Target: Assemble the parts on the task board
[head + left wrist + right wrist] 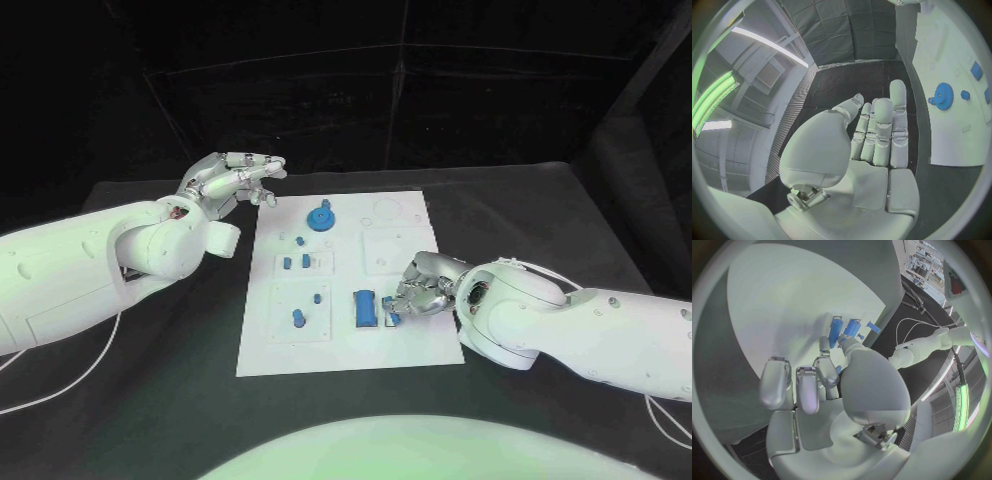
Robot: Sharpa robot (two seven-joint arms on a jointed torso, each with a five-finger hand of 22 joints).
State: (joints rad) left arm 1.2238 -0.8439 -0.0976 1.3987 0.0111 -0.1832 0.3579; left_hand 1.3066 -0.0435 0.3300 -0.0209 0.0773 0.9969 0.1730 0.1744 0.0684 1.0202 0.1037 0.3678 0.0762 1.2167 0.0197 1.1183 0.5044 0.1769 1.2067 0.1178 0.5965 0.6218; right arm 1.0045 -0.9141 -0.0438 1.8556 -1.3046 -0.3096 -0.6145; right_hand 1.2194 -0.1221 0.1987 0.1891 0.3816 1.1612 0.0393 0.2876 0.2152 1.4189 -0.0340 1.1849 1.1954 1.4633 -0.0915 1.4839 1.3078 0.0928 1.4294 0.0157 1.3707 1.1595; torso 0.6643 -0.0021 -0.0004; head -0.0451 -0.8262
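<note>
Right hand (423, 290) is seen low over the right side of the white task board (404, 345) in the centre of the head view, its fingers curled down beside a blue block (366, 307) that lies in the board's lower middle. A small blue part (392, 311) appears to be touched by the fingertips next to that block, though whether it is pinched cannot be told; in the right wrist view the fingertips (824, 344) are bent toward the blue block (836, 330). The left hand (231, 180) is held above the black table (173, 400) at the upper left of the head view, just off the board's upper left corner, with nothing in it and its fingers loosely bent; in the left wrist view the fingers (879, 130) are stretched out side by side. A blue gear (320, 216) is set in the board's upper part. Smaller blue pieces (297, 263) are lined down the left half of the board.
</note>
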